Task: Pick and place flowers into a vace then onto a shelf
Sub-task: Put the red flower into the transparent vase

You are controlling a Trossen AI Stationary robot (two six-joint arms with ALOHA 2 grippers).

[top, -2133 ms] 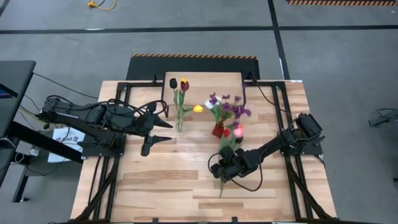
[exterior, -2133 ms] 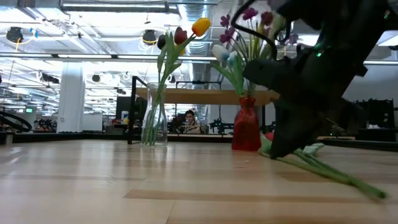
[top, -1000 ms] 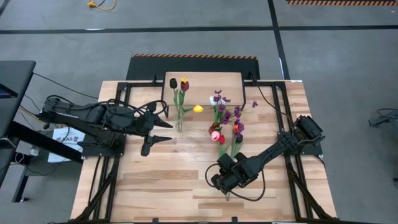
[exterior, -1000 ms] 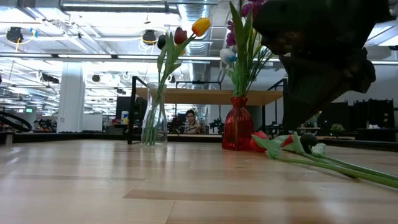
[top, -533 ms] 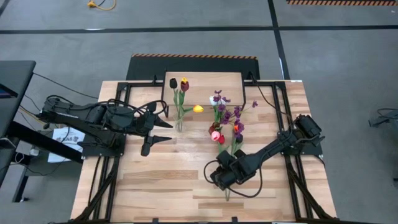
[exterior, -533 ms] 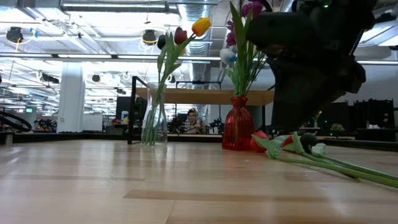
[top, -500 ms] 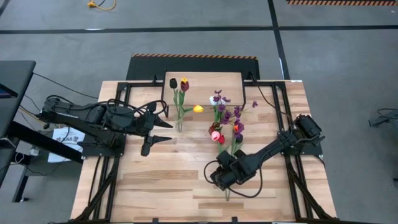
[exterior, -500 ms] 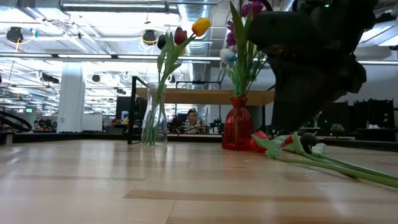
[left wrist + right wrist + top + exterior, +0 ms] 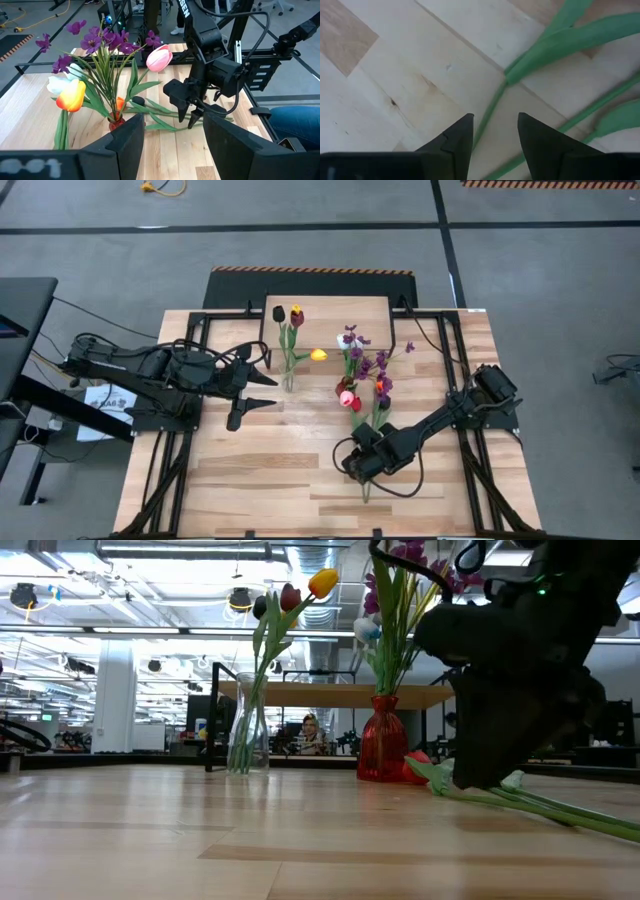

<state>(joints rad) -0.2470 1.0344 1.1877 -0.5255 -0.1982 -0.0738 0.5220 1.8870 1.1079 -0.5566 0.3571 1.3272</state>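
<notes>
Right end effector (image 9: pixel 494 134) parted, lowered; left (image 9: pixel 250 388) open.

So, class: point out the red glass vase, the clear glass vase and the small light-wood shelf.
Red glass vase (image 9: pixel 383 752): low view, its belly.
Clear glass vase (image 9: pixel 247 740): low view, its body.
Light-wood shelf (image 9: pixel 325 308): high view, bare board top.

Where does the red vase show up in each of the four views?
High view: red vase mid-table, mostly under its flowers.
Low view: right of centre, upright.
Left wrist view: only a red bit below the stems.
Right wrist view: not in it.
Shared landmark: purple blossoms above it.
</notes>
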